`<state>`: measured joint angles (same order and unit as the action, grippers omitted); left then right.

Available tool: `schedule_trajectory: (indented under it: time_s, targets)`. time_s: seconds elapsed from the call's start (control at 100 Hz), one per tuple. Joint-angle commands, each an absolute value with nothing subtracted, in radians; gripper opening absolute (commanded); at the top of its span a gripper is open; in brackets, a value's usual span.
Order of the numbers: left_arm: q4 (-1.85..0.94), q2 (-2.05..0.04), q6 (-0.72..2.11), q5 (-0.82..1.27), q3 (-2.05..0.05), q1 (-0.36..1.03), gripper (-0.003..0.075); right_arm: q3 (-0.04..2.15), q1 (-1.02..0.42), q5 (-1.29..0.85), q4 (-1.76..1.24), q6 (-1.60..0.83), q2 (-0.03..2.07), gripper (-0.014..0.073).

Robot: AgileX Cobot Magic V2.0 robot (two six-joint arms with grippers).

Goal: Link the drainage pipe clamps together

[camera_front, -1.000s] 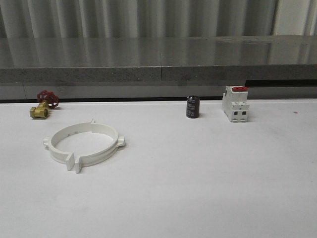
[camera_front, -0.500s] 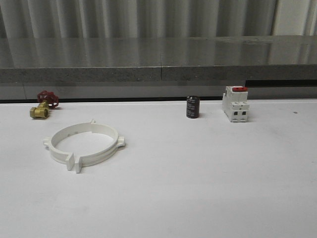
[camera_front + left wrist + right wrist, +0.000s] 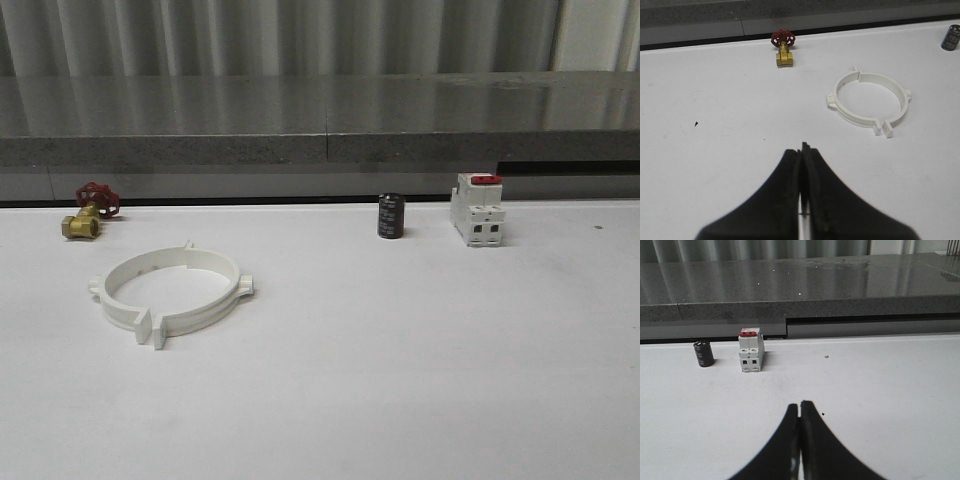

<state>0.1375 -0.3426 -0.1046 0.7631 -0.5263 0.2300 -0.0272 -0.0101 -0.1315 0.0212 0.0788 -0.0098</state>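
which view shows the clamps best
The left wrist view: the clamps are seen from above, the whole ring and its tabs clear. The front view shows them lower, at a flat angle.

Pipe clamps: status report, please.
Left hand shut, empty. Right hand shut, empty. Pipe clamps lying on table as one ring, hands clear of them. Nothing in the way.

I count two white drainage pipe clamps [image 3: 170, 292], put together in one ring. I see one brass valve [image 3: 85, 213] with a red handle. I see one black cylinder [image 3: 391, 216]. I see one white switch [image 3: 477, 210] with a red top. All four kinds sit on one white table [image 3: 400, 360].
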Motion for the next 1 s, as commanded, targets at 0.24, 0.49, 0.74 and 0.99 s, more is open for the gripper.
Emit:
schedule_trajectory:
  time_s: [0.24,0.49,0.74,0.99]
  targets:
    - [0.14,-0.356,-0.115,0.694,-0.554,0.238,-0.0021,-0.011,-0.002,-0.058,0.022,0.069,-0.029,-0.0065]
    - [0.14,-0.356,-0.115,0.694,-0.554,0.238,-0.0021,-0.011,-0.002,-0.058,0.022,0.069,-0.029,-0.0065]
    - [0.142,-0.356,-0.115,0.694,-0.554,0.238,-0.0021,-0.011,-0.002,-0.058,0.022,0.069,-0.029,-0.0065]
    - [0.155,-0.351,-0.115,0.456,-0.461,0.236,-0.0021,-0.011,-0.002,-0.058,0.022,0.069,-0.029,-0.0065]
